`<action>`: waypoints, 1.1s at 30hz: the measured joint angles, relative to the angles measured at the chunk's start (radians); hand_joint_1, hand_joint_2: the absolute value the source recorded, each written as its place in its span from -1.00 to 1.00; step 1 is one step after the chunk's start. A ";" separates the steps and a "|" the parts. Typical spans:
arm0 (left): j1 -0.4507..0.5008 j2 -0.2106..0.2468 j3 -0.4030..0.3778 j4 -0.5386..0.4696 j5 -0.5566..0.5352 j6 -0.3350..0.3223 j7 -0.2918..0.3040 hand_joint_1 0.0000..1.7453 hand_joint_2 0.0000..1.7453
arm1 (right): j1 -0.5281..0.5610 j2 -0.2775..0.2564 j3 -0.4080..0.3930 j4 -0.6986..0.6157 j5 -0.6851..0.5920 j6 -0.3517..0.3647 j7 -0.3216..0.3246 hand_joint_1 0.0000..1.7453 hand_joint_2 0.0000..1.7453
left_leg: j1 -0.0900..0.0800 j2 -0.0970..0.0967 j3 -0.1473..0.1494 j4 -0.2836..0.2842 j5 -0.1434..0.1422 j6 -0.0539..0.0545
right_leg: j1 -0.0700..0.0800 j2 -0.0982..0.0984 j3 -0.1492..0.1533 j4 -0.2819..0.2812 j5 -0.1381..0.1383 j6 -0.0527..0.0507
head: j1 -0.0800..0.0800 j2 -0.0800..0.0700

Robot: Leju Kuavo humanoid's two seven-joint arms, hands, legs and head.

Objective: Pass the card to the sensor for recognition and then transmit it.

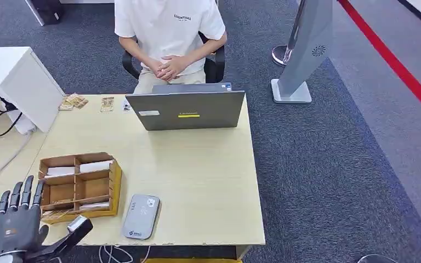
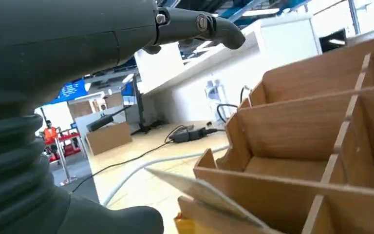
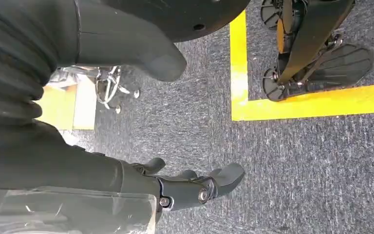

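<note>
Desk (image 1: 208,164): organizer (image 1: 79,186) near its front-left corner, sensor (image 1: 141,216) just beside. Left hand (image 1: 19,224) hovered spread, empty. Right hand (image 3: 185,187) hung loosely open, empty. Cards (image 1: 95,166) lay in slots; risk: dividers block fingers, several cards lift together.

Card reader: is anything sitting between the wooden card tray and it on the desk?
Nothing visible. The card reader lies flat just beside the wooden card tray, near the desk's front edge, with bare desk between them. The left robot hand hovers open at the tray's other side, holding nothing. The laptop stands well back.
</note>
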 joint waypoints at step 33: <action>-0.043 -0.021 -0.032 0.068 0.004 -0.014 -0.024 -1.00 1.00 | -0.001 0.002 0.003 0.000 0.016 -0.002 -0.001 -1.00 1.00 | 0.000 0.000 0.000 0.000 0.000 0.000 | 0.000 0.000 0.000 0.000 0.000 0.000 | 0.000 0.000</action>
